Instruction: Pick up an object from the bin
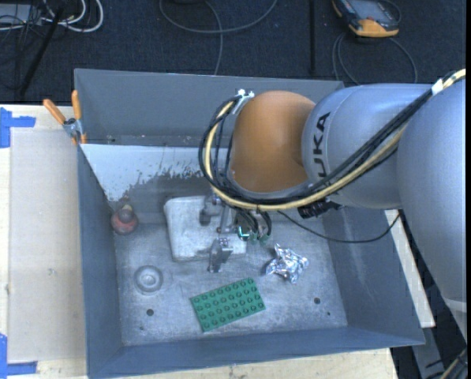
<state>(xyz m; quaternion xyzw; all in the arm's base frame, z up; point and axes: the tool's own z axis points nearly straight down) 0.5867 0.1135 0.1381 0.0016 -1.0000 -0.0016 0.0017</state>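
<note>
Grey bin point(101, 306), arm point(361, 148) in from right. Gripper point(218, 253) low over right edge of pale white block point(184, 227), mid-bin; how far open, any hold: cannot tell. Green studded plate point(227, 305) just in front. Crumpled foil point(286, 265) right. Clear round lid point(148, 278), reddish lump point(125, 218) left.

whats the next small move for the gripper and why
Probably ease down a little onto the white block, whose right edge the gripper sits over. The block is the nearest thing; the green plate and foil wad lie apart from it. Whether it touches the block I cannot tell.
</note>
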